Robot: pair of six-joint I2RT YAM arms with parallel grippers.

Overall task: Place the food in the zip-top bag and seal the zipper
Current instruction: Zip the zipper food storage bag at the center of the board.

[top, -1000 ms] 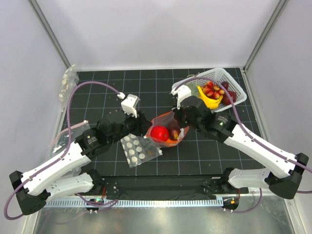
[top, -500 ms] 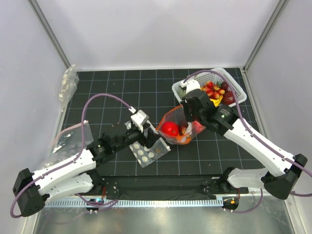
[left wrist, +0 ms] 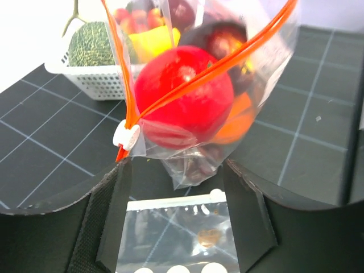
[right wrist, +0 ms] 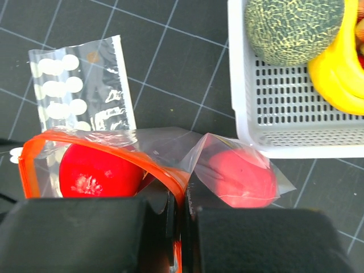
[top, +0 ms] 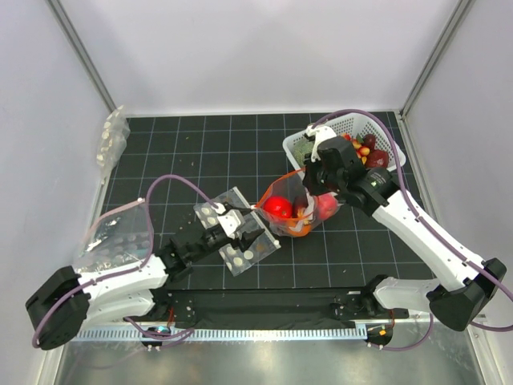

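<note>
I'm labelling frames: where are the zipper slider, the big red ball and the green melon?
zipper slider (left wrist: pixel 126 136), left wrist view, its white body.
red ball (left wrist: pixel 187 114), left wrist view, middle of its front.
green melon (right wrist: pixel 293 25), right wrist view, its netted skin.

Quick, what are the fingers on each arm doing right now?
Left gripper: fingers open, holding nothing.
Right gripper: fingers shut on the zip-top bag, at its mouth edge.

left arm (top: pixel 120 281), right arm (top: pixel 417 233): glossy white link shells, black joint housings, black bases (top: pixel 52 317) with rounded corners. purple cables (top: pixel 172 177), one per arm, looping from wrist to lower link. small white camera blocks (top: pixel 322 143) at wrists. matte black fingers (left wrist: pixel 111 227), finely textured inner faces.
</note>
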